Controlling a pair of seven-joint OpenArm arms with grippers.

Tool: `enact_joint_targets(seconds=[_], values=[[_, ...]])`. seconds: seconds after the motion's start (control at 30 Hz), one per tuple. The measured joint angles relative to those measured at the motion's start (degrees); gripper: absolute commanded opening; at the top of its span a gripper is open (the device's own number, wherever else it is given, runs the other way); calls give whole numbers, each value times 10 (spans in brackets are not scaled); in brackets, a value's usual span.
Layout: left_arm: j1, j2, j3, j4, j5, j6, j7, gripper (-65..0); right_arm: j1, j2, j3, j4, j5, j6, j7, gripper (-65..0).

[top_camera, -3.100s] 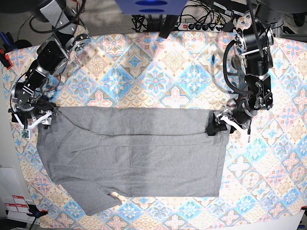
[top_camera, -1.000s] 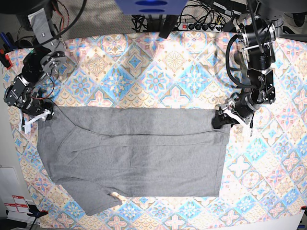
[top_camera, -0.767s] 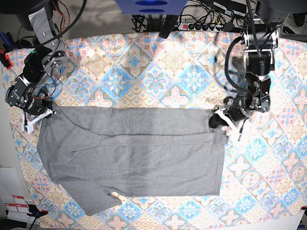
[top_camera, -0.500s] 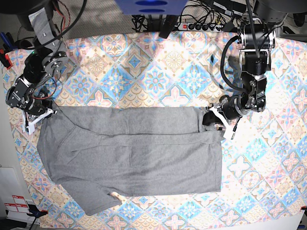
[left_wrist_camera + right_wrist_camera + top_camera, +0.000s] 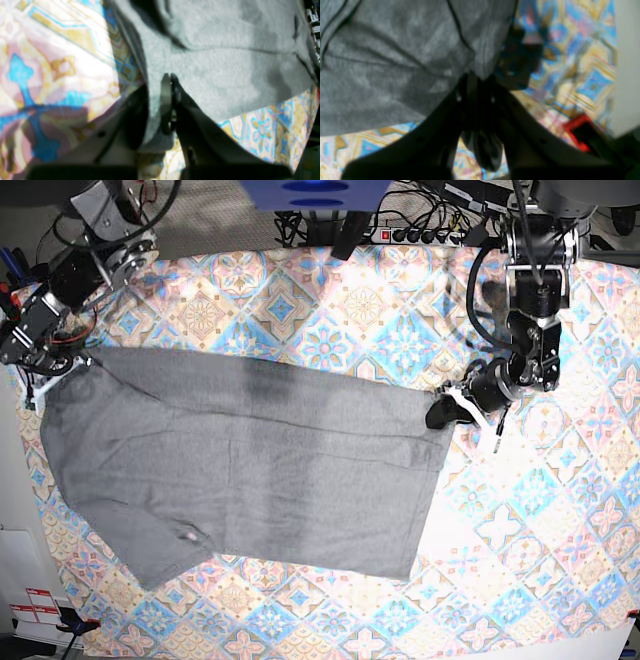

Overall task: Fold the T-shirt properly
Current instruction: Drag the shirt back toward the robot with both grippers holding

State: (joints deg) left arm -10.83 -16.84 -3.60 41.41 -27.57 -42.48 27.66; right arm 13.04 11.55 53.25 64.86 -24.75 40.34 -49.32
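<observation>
The T-shirt (image 5: 240, 470) is lying spread across the patterned tablecloth (image 5: 330, 320) on the bench, skewed so its far edge is running downhill from one arm to the other. The left tool (image 5: 447, 409) is pinching one far corner of the shirt; in its wrist view the jaws are closed tight with grey knit (image 5: 212, 75) squeezed between them. The right tool (image 5: 40, 370) is clamping the opposite far corner at the cloth's edge, fabric (image 5: 395, 62) bunching where the jaws are meeting.

From where I'm standing, the worry is uneven pulling: the shirt is already sitting crooked, so if one arm is outrunning the other the fold line is going to land slanted. The grips are also only on corners, so soft knit may be slipping out under tension. The right tool is working very near the bench edge, where the shirt could be dragging off.

Counting: one T-shirt, one tablecloth, two arms, two tools.
</observation>
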Motion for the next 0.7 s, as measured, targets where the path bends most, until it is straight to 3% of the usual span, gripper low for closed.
enact_joint_targets(seconds=[0.27,0.43,0.7], values=[[106,-19,-1,143,8,9,11,-650,-22,-15,-3,13,6,0,-2,-636],[111,-19,0,148,11,11,14,-650,-27,-21,-3,15,3,-1,-1,-636],[176,-28,-3,156,-24,-4,-33,-650,-46,-20,-5,19,10,-1,8,-636]])
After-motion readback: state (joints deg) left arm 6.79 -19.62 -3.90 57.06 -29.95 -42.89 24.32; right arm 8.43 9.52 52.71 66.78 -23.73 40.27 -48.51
